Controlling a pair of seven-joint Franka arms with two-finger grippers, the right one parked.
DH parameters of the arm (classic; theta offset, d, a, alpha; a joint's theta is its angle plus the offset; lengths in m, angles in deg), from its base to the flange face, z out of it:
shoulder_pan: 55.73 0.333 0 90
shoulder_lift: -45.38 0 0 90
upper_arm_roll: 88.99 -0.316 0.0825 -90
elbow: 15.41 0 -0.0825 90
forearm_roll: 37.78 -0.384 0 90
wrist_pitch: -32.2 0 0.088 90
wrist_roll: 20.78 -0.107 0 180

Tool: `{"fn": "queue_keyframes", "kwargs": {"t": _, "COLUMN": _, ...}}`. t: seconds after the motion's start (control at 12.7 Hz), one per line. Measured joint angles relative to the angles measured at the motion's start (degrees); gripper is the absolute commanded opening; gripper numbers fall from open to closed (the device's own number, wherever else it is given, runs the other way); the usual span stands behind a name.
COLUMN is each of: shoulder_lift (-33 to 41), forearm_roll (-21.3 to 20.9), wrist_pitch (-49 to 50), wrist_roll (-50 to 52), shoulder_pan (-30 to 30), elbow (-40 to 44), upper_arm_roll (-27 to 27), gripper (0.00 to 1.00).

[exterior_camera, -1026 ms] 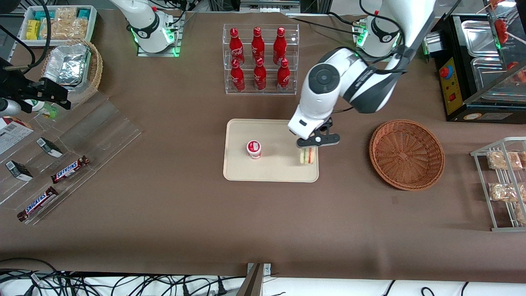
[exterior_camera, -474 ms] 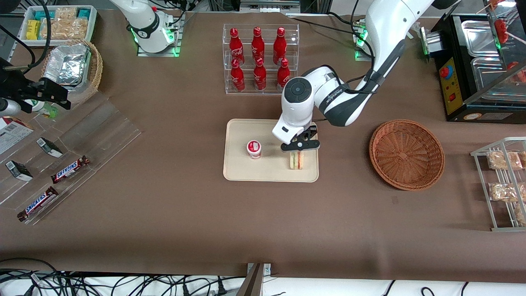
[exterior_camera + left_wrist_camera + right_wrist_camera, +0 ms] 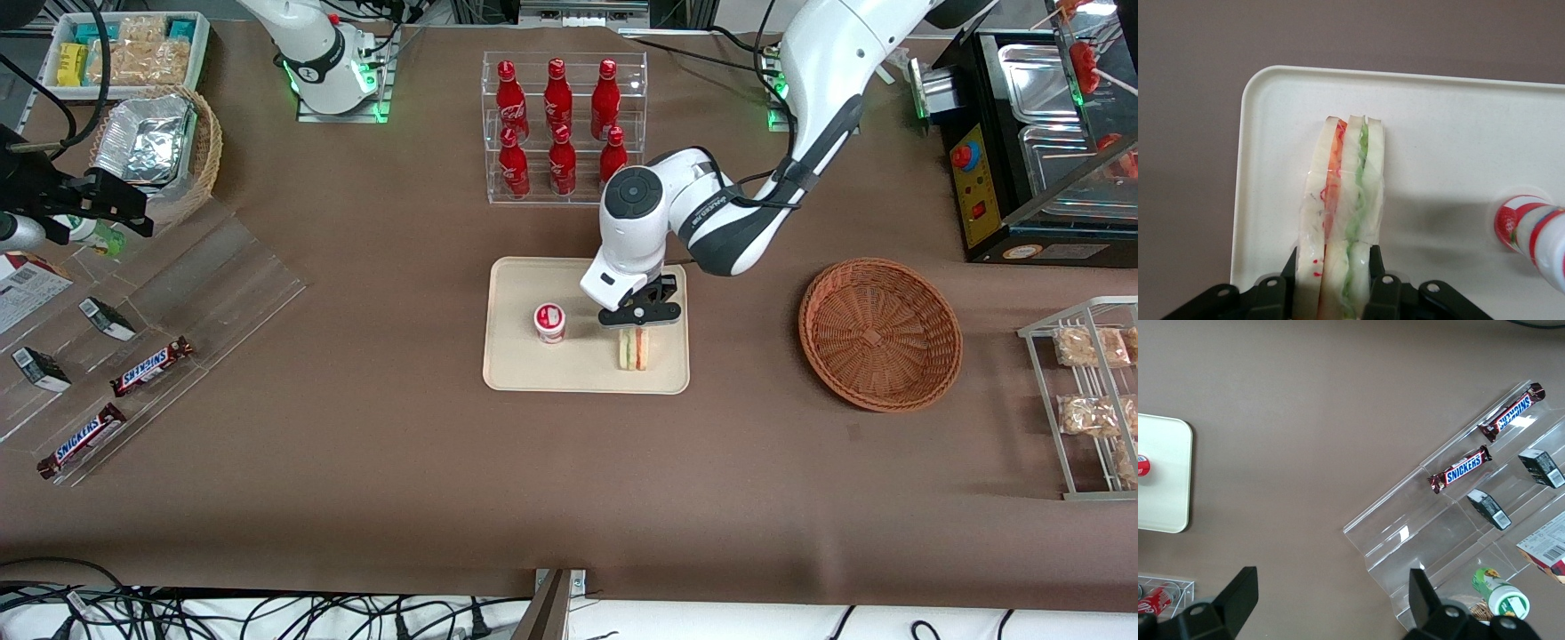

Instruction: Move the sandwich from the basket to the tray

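Observation:
The sandwich (image 3: 633, 349), a wrapped white-bread wedge with green and red filling, stands on edge over the beige tray (image 3: 524, 369). In the left wrist view the sandwich (image 3: 1345, 193) sits between the black fingers (image 3: 1376, 267). My gripper (image 3: 637, 322) is shut on it, just above the tray's end nearest the basket. Whether the sandwich touches the tray surface I cannot tell. The reddish-brown wicker basket (image 3: 880, 333) lies toward the working arm's end of the table, with nothing in it.
A small red-and-white cup (image 3: 549, 322) stands on the tray beside the sandwich. A clear rack of red bottles (image 3: 560, 124) stands farther from the front camera than the tray. A wire rack of snack bags (image 3: 1089, 391) is at the working arm's end.
My gripper has carried the sandwich from the tray's basket-side rim inward toward the cup, and it has come lower over the tray.

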Motion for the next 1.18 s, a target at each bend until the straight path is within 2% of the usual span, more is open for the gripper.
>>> {"fn": "queue_keyframes", "kwargs": {"t": 0.24, "shoulder_lift": -0.92, "forearm_roll": -1.28, "wrist_pitch": -0.21, "wrist_roll": 1.65, "shoulder_pan": -0.24, "elbow": 0.0, "upper_arm_roll": 0.0, "gripper": 0.46}}
{"fn": "queue_keyframes", "kwargs": {"t": 0.39, "shoulder_lift": -0.96, "forearm_roll": -1.28, "wrist_pitch": -0.23, "wrist_roll": 1.68, "shoulder_pan": -0.25, "elbow": 0.02, "upper_arm_roll": -0.01, "gripper": 0.53}}
{"fn": "queue_keyframes", "kwargs": {"t": 0.47, "shoulder_lift": -0.95, "forearm_roll": -1.28, "wrist_pitch": -0.24, "wrist_roll": 1.7, "shoulder_pan": -0.25, "elbow": 0.03, "upper_arm_roll": -0.01, "gripper": 0.66}}
{"fn": "queue_keyframes", "kwargs": {"t": 0.55, "shoulder_lift": -0.96, "forearm_roll": -1.28, "wrist_pitch": -0.24, "wrist_roll": 1.7, "shoulder_pan": -0.26, "elbow": 0.03, "upper_arm_roll": -0.01, "gripper": 0.87}}
{"fn": "queue_keyframes", "kwargs": {"t": 0.63, "shoulder_lift": -0.96, "forearm_roll": -1.28, "wrist_pitch": -0.24, "wrist_roll": 1.71, "shoulder_pan": -0.25, "elbow": 0.04, "upper_arm_roll": -0.01, "gripper": 1.0}}
{"fn": "queue_keyframes", "kwargs": {"t": 0.95, "shoulder_lift": -0.7, "forearm_roll": -1.27, "wrist_pitch": 0.08, "wrist_roll": 1.93, "shoulder_pan": 0.34, "elbow": 1.13, "upper_arm_roll": -0.03, "gripper": 1.0}}
{"fn": "queue_keyframes", "kwargs": {"t": 1.18, "shoulder_lift": 2.25, "forearm_roll": 0.03, "wrist_pitch": 4.4, "wrist_roll": 1.42, "shoulder_pan": 3.88, "elbow": 3.33, "upper_arm_roll": 1.38, "gripper": 1.0}}
